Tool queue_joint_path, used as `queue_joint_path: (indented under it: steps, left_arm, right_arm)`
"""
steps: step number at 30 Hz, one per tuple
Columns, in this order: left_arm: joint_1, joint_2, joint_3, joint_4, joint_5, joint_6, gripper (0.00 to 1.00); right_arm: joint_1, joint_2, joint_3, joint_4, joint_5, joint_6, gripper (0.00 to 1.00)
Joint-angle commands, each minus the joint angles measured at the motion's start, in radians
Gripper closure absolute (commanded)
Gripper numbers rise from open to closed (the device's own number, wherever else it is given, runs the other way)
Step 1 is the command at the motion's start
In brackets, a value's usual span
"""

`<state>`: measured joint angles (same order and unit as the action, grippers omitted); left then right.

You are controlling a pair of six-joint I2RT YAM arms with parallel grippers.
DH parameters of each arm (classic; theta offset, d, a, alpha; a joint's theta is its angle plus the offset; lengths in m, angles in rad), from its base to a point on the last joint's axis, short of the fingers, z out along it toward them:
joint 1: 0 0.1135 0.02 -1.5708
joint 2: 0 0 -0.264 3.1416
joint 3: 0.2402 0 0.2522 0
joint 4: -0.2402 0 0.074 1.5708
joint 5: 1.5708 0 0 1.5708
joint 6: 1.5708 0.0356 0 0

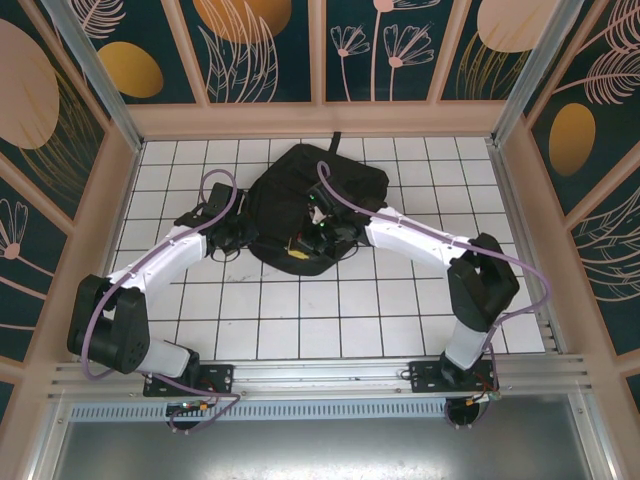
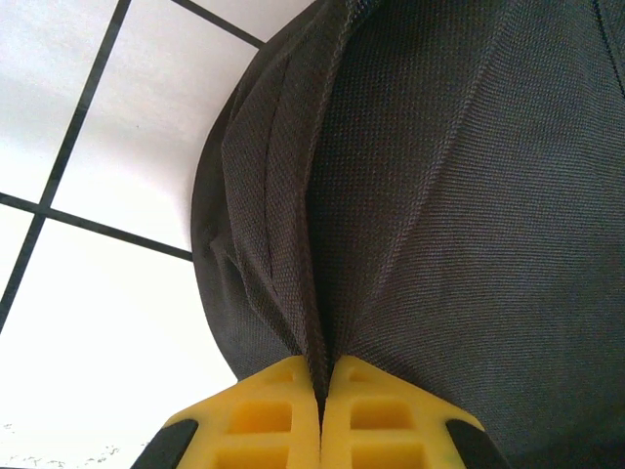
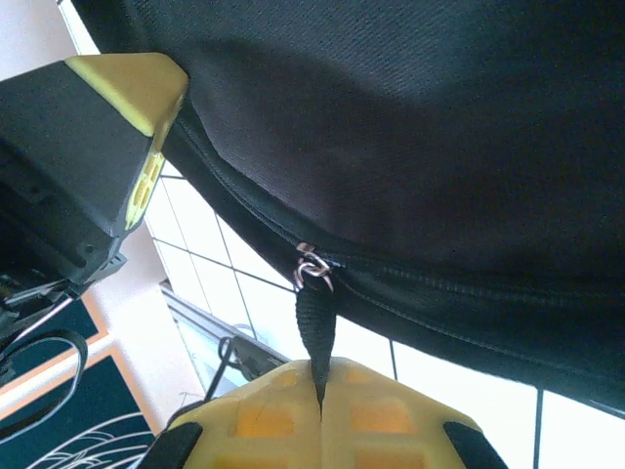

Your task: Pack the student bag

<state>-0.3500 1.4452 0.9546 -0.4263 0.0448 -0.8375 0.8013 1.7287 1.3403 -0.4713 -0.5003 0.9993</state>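
Top external view: a large black soft fabric student bag (image 1: 290, 185) lies at the far middle of the white gridded table (image 1: 330, 310). Up close, the left gripper (image 2: 320, 391) is clamped on a fold of its fabric, while the right gripper (image 3: 320, 386) pinches its black zipper pull strap (image 3: 314, 327).

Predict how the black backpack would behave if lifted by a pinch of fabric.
Probably floppy: the student bag creases into folds where the left claw pinches it. Likely to sag and stretch, not rise whole. Unlikely to roll: it lies slumped on the tiled table.
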Motion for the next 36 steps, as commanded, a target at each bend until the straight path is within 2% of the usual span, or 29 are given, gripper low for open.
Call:
queue_joint_path:
  steps: [1,8,12,13,16,18,20,22,31,33,36]
  left_arm:
    - [0.014,-0.014,0.042,-0.053,-0.116,0.031,1.00]
    - [0.014,-0.016,0.068,-0.077,-0.167,0.055,1.00]
    - [0.013,-0.008,0.085,-0.078,-0.183,0.061,0.98]
    - [0.014,-0.004,0.095,-0.077,-0.181,0.061,0.92]
    - [0.013,0.007,0.136,-0.080,-0.163,0.071,0.59]
    - [0.014,0.011,0.179,-0.110,-0.172,0.060,0.42]
    - [0.015,0.009,0.231,-0.165,-0.201,0.048,0.31]
    - [0.021,-0.008,0.271,-0.216,-0.235,0.036,0.26]
    - [0.134,-0.119,0.283,-0.321,-0.268,-0.010,0.23]
    - [0.152,-0.122,0.259,-0.312,-0.231,-0.022,0.24]
    - [0.169,-0.112,0.201,-0.259,-0.116,-0.039,0.29]
  right_arm:
    - [-0.031,-0.081,-0.021,-0.094,-0.006,-0.050,1.00]
    - [-0.087,-0.104,-0.044,-0.175,-0.037,-0.171,1.00]
    - [-0.072,-0.088,-0.001,-0.184,-0.066,-0.211,1.00]
    - [-0.064,-0.083,0.007,-0.167,-0.071,-0.201,1.00]
    - [-0.040,-0.043,0.045,-0.088,-0.078,-0.136,1.00]
    - [-0.023,0.007,0.085,-0.022,-0.082,-0.075,1.00]
    - [-0.009,0.069,0.140,0.021,-0.082,-0.028,1.00]
    - [0.003,0.134,0.212,0.049,-0.084,0.011,1.00]
    - [0.040,0.417,0.633,0.022,-0.104,0.074,1.00]
    - [0.047,0.450,0.689,-0.001,-0.101,0.070,1.00]
    - [0.050,0.444,0.657,0.016,-0.102,0.073,1.00]
